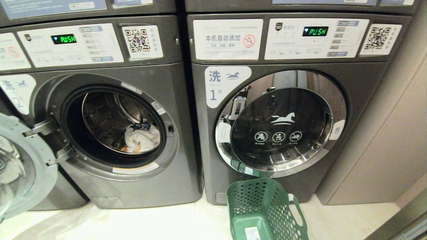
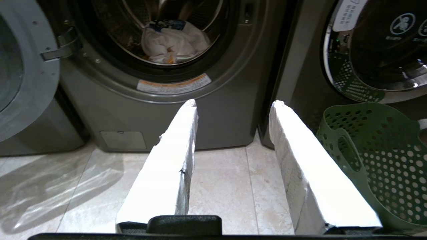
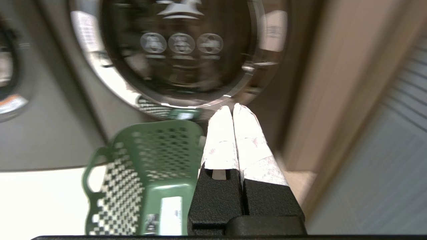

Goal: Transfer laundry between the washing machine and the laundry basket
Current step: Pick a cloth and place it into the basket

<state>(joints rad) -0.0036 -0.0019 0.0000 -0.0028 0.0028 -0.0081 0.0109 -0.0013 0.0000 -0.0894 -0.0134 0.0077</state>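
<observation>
The left washing machine (image 1: 113,186) has its door swung open, and a white bundle of laundry (image 1: 141,140) with a dark piece on top lies in the drum. In the left wrist view the laundry (image 2: 173,41) sits beyond and above my left gripper (image 2: 233,103), which hangs low over the floor tiles, open, with nothing between its white-wrapped fingers (image 2: 173,160). The green perforated laundry basket (image 1: 263,213) stands on the floor before the right machine and looks empty. My right gripper (image 3: 232,108) is shut and empty beside the basket (image 3: 146,166). Neither arm shows in the head view.
The right washing machine's round door (image 1: 280,123) is closed. The open door (image 1: 20,166) of the left machine juts out at the far left. A beige cabinet wall (image 1: 383,133) stands at the right. The open glass door's streaky shadow lies on the pale tiled floor.
</observation>
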